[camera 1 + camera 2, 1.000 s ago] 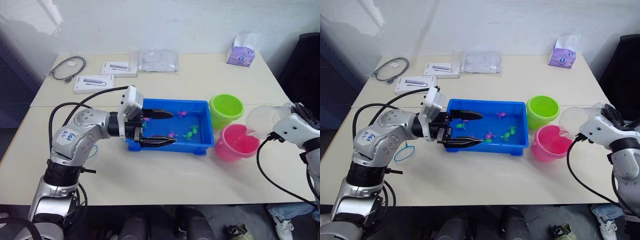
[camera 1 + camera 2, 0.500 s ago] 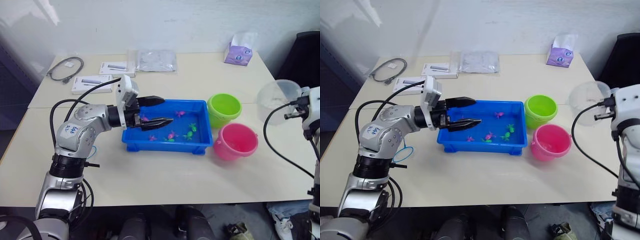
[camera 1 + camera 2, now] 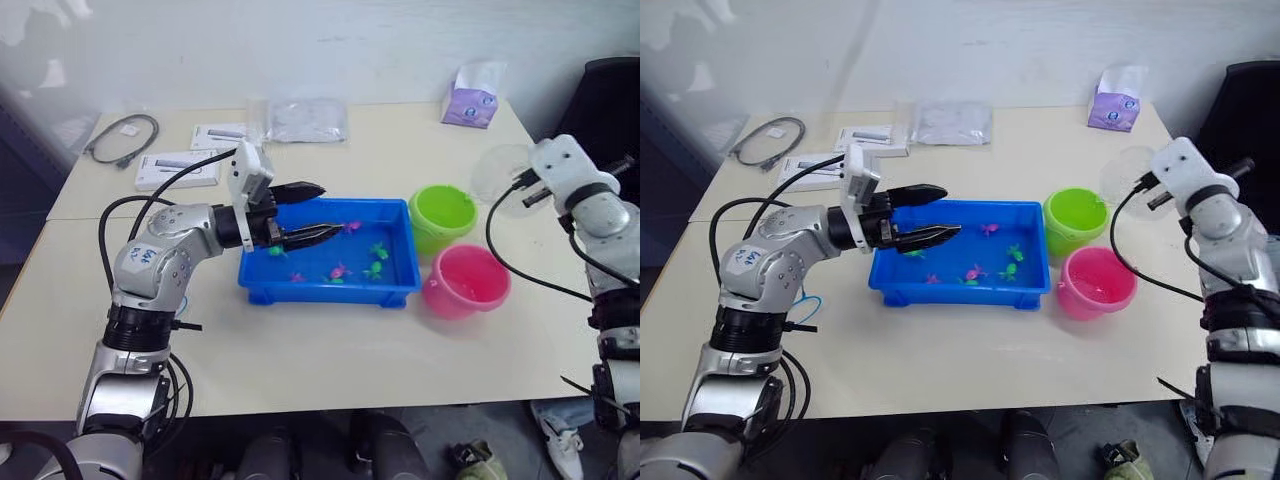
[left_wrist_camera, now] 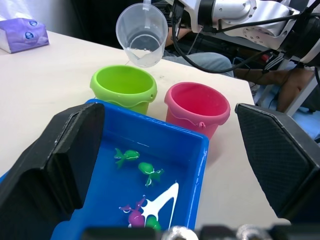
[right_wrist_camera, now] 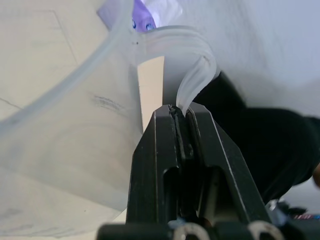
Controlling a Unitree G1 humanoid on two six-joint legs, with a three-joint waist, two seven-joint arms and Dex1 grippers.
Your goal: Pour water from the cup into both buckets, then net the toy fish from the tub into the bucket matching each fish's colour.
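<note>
The clear cup [image 4: 142, 32] hangs tilted above the far side of the lime green bucket [image 3: 443, 215], spout pointing down. My right gripper [image 5: 180, 114] is shut on the cup's handle. The pink bucket [image 3: 465, 280] stands just in front of the green one, to the right of the blue tub [image 3: 330, 293]. Several pink and green toy fish [image 3: 340, 270] lie in the tub's water. My left gripper [image 3: 332, 208] hovers open over the tub's left part, holding nothing. The net's blue hoop [image 3: 808, 302] peeks out on the table beside my left arm.
At the table's back lie a purple tissue pack [image 3: 473, 105], a plastic bag [image 3: 305, 120], two white boxes [image 3: 180, 168] and a grey cable [image 3: 120, 135]. A black chair [image 3: 610, 100] stands off the right edge.
My right arm has carried the cup from over the pink bucket, back, to above the green bucket. My left gripper has moved level over the tub.
</note>
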